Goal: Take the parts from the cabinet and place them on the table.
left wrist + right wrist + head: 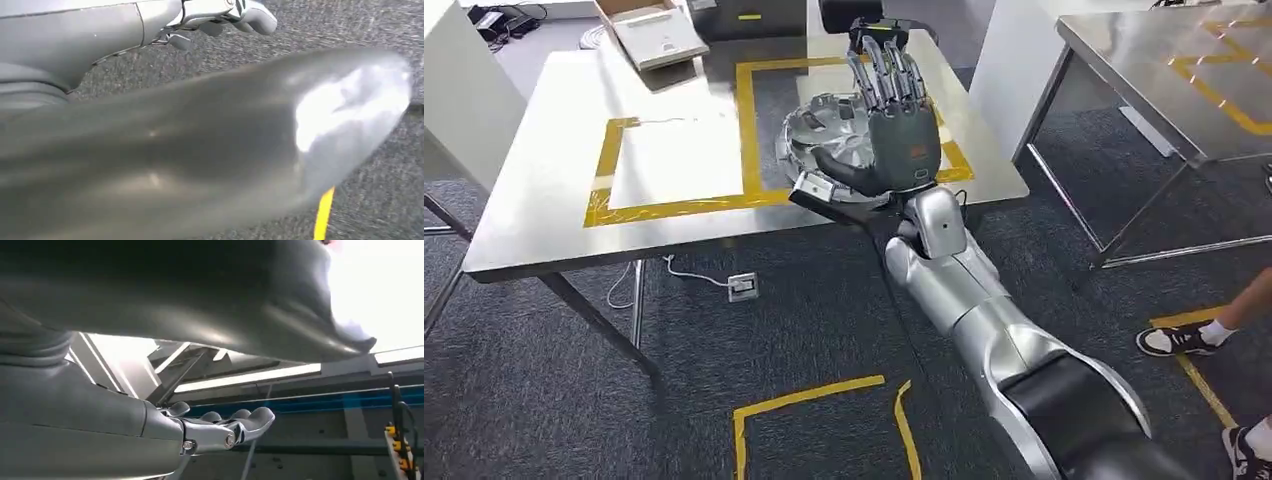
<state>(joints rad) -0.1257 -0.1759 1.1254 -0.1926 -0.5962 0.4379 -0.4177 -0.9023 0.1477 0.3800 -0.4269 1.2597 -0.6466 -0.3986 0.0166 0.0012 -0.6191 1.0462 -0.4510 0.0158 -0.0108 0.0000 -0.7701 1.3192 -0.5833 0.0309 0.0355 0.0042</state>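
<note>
A round silver metal part (pixel 824 130) lies on the steel table (pixel 544 225), inside a square of yellow tape near the table's front right corner. My right hand (pixel 899 120) stands over the near right side of the part, fingers straight and pointing up, thumb (pixel 842 170) stretched across the part's near edge. Nothing is held in it; whether the thumb touches the part I cannot tell. The right wrist view has the same fingers (pixel 235 422) stretched out against the ceiling. My left hand (pixel 225 15) hangs over the carpet, fingers loosely extended, holding nothing.
An open cardboard box (pixel 652 32) sits at the table's far edge. A second steel table (pixel 1164 70) stands to the right. A person's shoes (pixel 1176 340) are on the carpet at the right. A floor socket (pixel 742 287) and its cable lie under the table.
</note>
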